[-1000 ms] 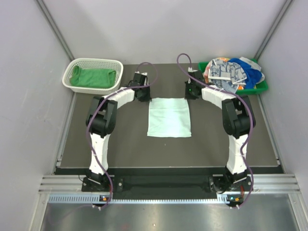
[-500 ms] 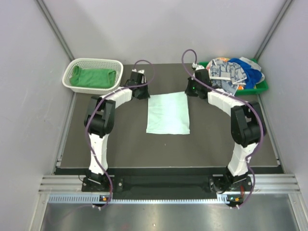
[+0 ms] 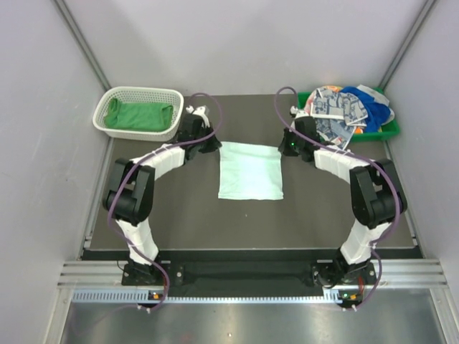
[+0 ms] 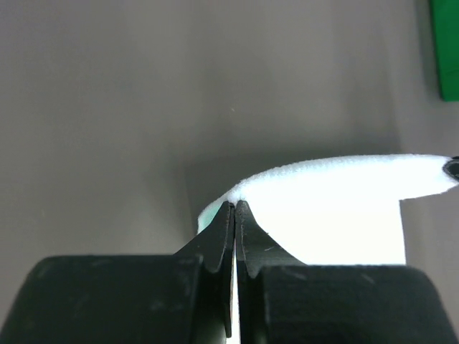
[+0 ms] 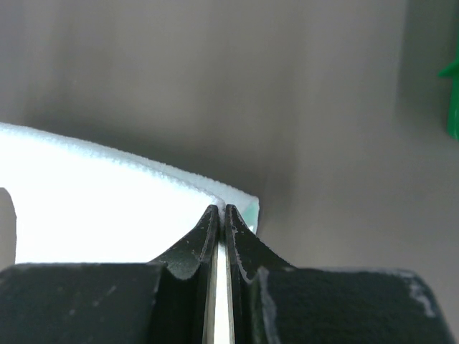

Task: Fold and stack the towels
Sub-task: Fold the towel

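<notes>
A pale mint towel (image 3: 250,170) lies spread on the dark table in the middle. My left gripper (image 3: 213,145) is shut on its far left corner, which shows in the left wrist view (image 4: 315,208). My right gripper (image 3: 287,148) is shut on its far right corner, which shows in the right wrist view (image 5: 107,208). A bright green towel (image 3: 138,115) lies in the white mesh basket (image 3: 172,125) at the far left. Several more towels (image 3: 344,107), blue, patterned and orange-pink, are heaped in the green tray (image 3: 391,131) at the far right.
The basket stands just left of my left arm and the green tray just right of my right arm. Grey walls close in the table on three sides. A metal rail runs along the near edge (image 3: 244,272).
Both grippers, still shut on the towel's far corners, have moved up. The arms now reach further out and higher; the towel's far edge has shifted slightly.
</notes>
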`<control>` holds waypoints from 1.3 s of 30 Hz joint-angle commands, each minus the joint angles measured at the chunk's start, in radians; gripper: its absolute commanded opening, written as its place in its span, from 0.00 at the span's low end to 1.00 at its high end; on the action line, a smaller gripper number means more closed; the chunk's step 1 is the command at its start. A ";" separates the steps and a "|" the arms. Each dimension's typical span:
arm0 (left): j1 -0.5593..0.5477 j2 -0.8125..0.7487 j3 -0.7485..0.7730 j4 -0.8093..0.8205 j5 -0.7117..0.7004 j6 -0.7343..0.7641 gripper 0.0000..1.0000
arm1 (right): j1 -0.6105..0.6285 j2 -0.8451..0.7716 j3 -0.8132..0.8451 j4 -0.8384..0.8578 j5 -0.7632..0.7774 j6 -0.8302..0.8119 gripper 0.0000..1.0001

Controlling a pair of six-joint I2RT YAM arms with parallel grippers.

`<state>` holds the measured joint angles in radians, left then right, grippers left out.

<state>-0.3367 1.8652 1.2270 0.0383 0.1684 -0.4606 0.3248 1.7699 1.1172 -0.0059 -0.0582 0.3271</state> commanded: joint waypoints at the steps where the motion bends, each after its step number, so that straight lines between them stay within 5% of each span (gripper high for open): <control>1: 0.002 -0.093 -0.076 0.129 0.023 -0.036 0.00 | -0.001 -0.113 -0.033 0.087 -0.011 0.024 0.04; 19: -0.033 -0.409 -0.504 0.276 0.049 -0.075 0.00 | 0.049 -0.362 -0.398 0.173 -0.029 0.118 0.04; 39: -0.071 -0.454 -0.658 0.310 0.069 -0.079 0.00 | 0.077 -0.434 -0.531 0.195 -0.006 0.148 0.07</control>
<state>-0.4076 1.4292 0.5808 0.2920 0.2401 -0.5419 0.3912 1.3712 0.6086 0.1432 -0.0967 0.4732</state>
